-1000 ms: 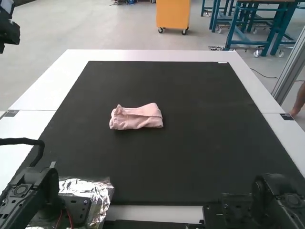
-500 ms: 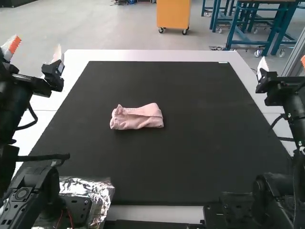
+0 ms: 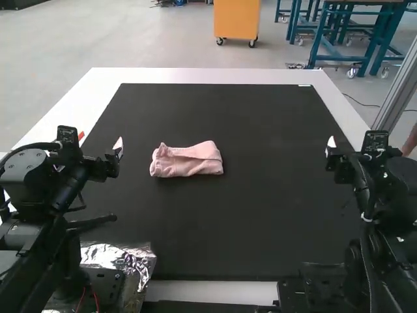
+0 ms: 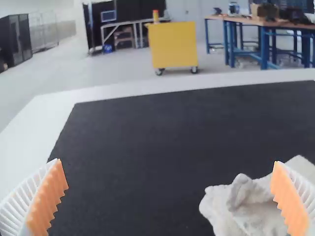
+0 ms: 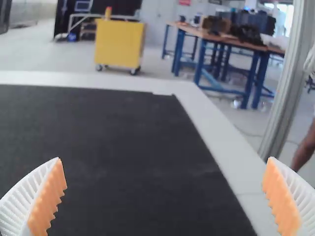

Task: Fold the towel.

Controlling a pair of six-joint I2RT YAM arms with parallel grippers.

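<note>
Pink towel (image 3: 186, 160) folded into a compact bundle, lying on the black mat (image 3: 260, 215) slightly left of centre, left end effector (image 3: 100, 141) spread wide to its left, right end effector (image 3: 350, 149) likewise spread, farther off to its right, white table (image 3: 208, 76) bordering the mat.

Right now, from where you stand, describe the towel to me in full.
The towel is pink in the high view, a soft, fuzzy-looking cloth. It is folded into a compact oblong bundle, its long side running left to right, with a slanting edge of an upper layer across the top and a small tip poking up at its far left corner. It lies on the black mat, left of the middle. Neither the left tool nor the right tool touches it.
</note>
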